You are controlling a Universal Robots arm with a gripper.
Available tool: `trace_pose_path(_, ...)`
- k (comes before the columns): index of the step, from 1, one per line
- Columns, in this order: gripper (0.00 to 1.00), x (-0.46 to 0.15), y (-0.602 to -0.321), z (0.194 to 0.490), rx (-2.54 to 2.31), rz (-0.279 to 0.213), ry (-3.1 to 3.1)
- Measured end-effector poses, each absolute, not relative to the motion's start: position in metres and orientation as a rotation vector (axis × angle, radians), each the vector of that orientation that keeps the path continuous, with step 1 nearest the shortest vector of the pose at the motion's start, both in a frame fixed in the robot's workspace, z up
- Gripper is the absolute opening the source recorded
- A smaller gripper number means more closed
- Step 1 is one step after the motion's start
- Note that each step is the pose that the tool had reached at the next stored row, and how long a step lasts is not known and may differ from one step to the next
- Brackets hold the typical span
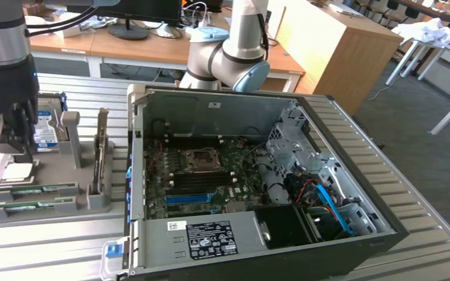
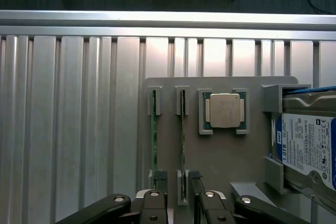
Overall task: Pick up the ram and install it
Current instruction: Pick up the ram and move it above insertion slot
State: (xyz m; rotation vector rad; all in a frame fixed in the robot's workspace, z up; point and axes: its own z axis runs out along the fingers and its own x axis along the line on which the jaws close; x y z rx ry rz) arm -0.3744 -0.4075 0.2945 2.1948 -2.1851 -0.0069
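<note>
Since the gripper [image 1: 10,149] hangs over the grey tray [image 1: 92,208], at about nine o'clock from the open computer case [image 1: 319,117] in the exterior view, the step in hand looks like lining up on the ram [image 1: 33,190], which is not yet gripped. The ram lies in its cradle at roughly six o'clock from the gripper. The processor [image 1: 18,171] is just beside it toward twelve and the second stick [image 1: 30,206] just beside it toward six. An upright card [image 1: 100,152] stands on the tray at three o'clock from the gripper, between it and the case wall, and I judge it the main obstacle on any path toward the blue slot [image 1: 190,198].

In the wrist view the jaws stand apart, and the ram [image 2: 182,124], seen edge-on, runs into the gap between the fingertips [image 2: 160,179]. It looks nearer one finger than the other, so centring first would help. The second stick [image 2: 154,129] lies just outside one finger, which leaves a narrow lane, so a straight descent seems wise. The processor [image 2: 225,110] and hard drive [image 2: 307,145] sit on the far side, apart from the fingers.
</note>
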Motion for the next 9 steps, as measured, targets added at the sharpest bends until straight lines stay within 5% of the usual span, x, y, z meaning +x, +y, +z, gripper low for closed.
trace_pose_path(9,0.30,-0.3743,-0.4075,0.2883,2.195,-0.007,-2.185)
